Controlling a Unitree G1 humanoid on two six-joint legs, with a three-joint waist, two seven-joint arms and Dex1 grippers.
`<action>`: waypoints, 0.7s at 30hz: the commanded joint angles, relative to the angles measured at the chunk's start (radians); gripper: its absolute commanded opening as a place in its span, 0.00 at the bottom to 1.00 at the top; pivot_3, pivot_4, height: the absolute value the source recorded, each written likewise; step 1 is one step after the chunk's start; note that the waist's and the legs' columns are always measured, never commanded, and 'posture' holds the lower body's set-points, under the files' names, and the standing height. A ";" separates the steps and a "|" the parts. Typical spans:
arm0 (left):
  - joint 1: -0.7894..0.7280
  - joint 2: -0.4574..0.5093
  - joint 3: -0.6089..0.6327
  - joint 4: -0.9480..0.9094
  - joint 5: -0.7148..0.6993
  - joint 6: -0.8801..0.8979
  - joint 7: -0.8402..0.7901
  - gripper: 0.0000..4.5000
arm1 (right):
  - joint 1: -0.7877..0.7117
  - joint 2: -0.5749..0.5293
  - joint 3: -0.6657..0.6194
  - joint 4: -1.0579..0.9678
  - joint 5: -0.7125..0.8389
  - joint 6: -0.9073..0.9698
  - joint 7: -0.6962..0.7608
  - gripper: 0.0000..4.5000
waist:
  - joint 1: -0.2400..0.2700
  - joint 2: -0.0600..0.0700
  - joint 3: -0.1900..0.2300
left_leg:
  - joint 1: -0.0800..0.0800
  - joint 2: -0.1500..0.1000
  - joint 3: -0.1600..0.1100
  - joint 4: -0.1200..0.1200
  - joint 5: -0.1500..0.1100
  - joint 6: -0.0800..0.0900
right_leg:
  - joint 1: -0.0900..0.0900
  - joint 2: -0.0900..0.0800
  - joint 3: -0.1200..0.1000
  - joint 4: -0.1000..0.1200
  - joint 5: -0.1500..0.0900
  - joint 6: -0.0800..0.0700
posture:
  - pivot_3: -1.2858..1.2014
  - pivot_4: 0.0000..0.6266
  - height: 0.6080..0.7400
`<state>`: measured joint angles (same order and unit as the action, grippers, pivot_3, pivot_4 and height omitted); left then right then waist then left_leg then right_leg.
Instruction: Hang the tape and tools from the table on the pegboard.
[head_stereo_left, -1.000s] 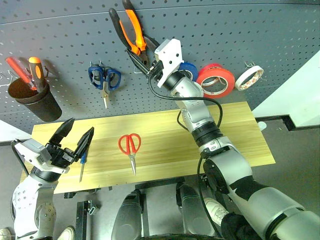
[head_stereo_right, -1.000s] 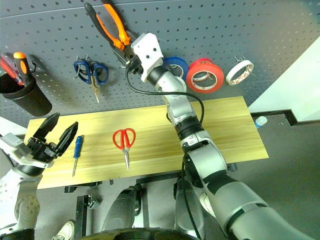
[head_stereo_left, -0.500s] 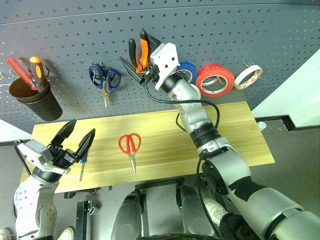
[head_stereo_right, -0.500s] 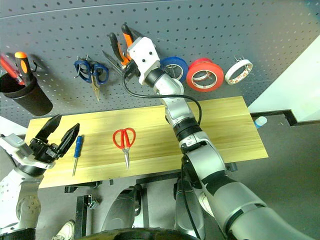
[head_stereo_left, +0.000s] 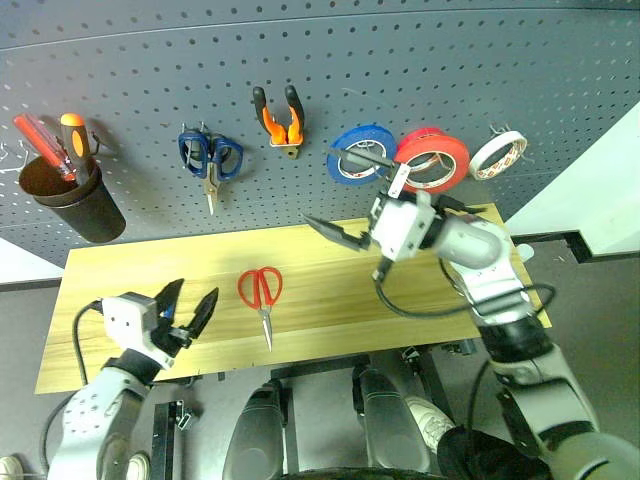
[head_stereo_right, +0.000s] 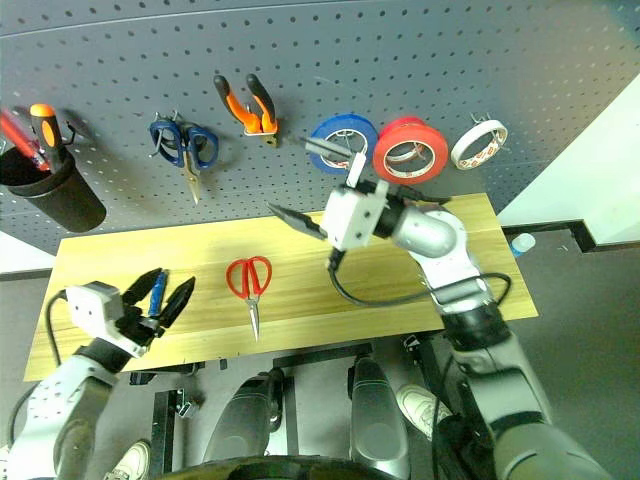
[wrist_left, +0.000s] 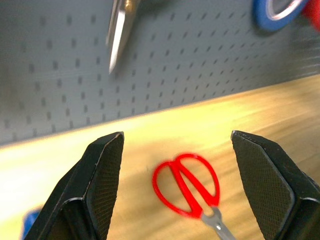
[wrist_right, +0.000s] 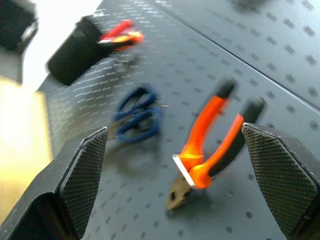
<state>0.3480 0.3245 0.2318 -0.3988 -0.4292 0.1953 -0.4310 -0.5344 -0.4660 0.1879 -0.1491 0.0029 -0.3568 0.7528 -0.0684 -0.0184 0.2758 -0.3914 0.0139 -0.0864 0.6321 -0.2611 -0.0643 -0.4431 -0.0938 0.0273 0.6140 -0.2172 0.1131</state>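
1. Now the right pincer (head_stereo_left: 345, 195) is released, its two black fingers spread wide and empty, in the air above the back of the surface (head_stereo_left: 120, 265) and in front of the pegboard (head_stereo_left: 450, 60).
2. The left pincer (head_stereo_left: 186, 306) is also released, with fingers apart and nothing between them, low over the front left part of the surface.
3. The blue-handled screwdriver (head_stereo_right: 156, 291) lies on the surface just between or behind the left fingers; I cannot tell if they touch it.
4. The red-handled scissors (head_stereo_left: 261, 295) lie flat on the surface, to the right of the left pincer, blades toward the front edge.
5. The pliers (head_stereo_left: 280, 118) with orange-and-black handles hang on the pegboard, handles up, apart from the right pincer.
6. The red-orange tape (head_stereo_left: 432, 160) hangs on the pegboard between the blue roll (head_stereo_left: 360, 154) and a thinner roll (head_stereo_left: 498, 154) with white inside.
7. Blue-handled scissors (head_stereo_left: 209, 160) hang left of the pliers, and a dark cup (head_stereo_left: 72, 205) with screwdrivers is at the far left.
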 joint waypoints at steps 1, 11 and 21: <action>-0.041 -0.014 -0.111 -0.054 0.116 0.196 0.157 0.80 | 0.080 -0.092 -0.034 -0.152 0.067 0.072 0.067 1.00 | 0.002 -0.001 0.000 | 0.000 0.000 0.000 0.001 0.000 0.000 | 0.001 0.000 0.000 0.000 0.000 0.000 | 0.51 0.41 0.93; -0.373 -0.233 -0.248 0.046 0.279 0.787 0.517 1.00 | 0.415 -0.344 -0.057 -0.154 0.114 0.028 0.251 1.00 | 0.019 -0.003 0.001 | 0.000 -0.001 0.000 0.006 0.000 0.000 | 0.004 0.000 0.000 -0.001 0.002 0.003 | 0.49 0.40 0.93; -0.531 -0.358 -0.209 0.136 0.311 1.062 0.599 1.00 | 0.508 -0.382 -0.083 -0.055 0.230 0.087 0.352 1.00 | 0.022 -0.005 0.002 | -0.001 -0.001 0.000 0.011 0.000 0.000 | 0.005 0.000 0.000 0.000 0.001 0.001 | 0.48 0.37 0.93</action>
<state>-0.1740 -0.0227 0.0054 -0.2613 -0.1323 1.2287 0.1525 -0.0273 -0.8450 0.1370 -0.2155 0.2010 -0.2678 1.0934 -0.0467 -0.0235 0.2778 -0.3923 0.0129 -0.0866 0.6443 -0.2612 -0.0647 -0.4370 -0.0937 0.0269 0.6139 -0.2160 0.1139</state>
